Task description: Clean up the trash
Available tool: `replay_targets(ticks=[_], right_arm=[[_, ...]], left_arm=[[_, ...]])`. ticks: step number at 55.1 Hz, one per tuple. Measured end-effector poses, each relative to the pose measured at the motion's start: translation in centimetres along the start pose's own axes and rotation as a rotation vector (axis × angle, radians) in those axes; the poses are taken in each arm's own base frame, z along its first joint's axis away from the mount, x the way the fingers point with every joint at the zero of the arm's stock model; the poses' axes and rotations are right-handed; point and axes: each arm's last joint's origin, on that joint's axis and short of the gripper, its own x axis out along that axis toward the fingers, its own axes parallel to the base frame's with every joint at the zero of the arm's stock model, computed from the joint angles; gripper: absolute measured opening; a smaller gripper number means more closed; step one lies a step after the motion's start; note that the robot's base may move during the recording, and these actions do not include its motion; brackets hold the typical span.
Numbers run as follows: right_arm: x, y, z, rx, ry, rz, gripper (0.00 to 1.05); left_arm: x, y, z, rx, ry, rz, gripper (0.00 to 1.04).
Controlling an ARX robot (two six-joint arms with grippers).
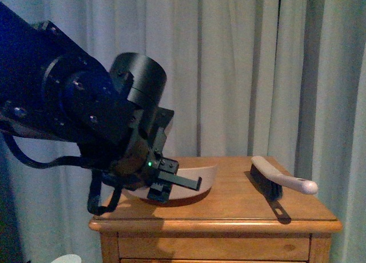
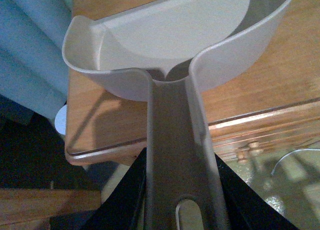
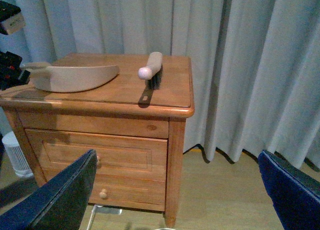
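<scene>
– so, front view?
– left end effector (image 1: 174,183) pinches the dustpan (image 1: 203,174) handle at the counter (image 1: 240,208); brush (image 1: 274,180) lies beyond it, to its right.
– left wrist?
– its jaws clamp the handle; pan sits ahead on the counter.
– right wrist?
– right end effector (image 3: 176,162) spread wide, counter ahead. trash: cannot tell where.

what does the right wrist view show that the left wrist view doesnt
Only the right wrist view: the brush lying on the nightstand, and the right gripper, open. Only the left wrist view: the inside of the dustpan, seemingly empty, with its handle clamped in the left gripper. Both: the dustpan, the nightstand top and the curtain.
</scene>
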Motion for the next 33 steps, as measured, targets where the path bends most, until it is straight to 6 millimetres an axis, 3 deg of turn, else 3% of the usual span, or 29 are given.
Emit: replay_targets(ticks=[10,20,33], right_arm=[[0.0,0.0,0.0,0.0,0.0,0.0,0.97],[0.0,0.0,0.0,0.0,0.0,0.0,0.97],[0.0,0.0,0.0,0.0,0.0,0.0,0.97]], left_arm=[[-2.6,2.5,1.2,0.003,-0.138,0.012,0.29],[-7.1,5.9,2.0,0.013,-0.315,-0.002,0.29],[-16.5,11.8,-0.3,0.087,-0.567,-0.004,0.29]])
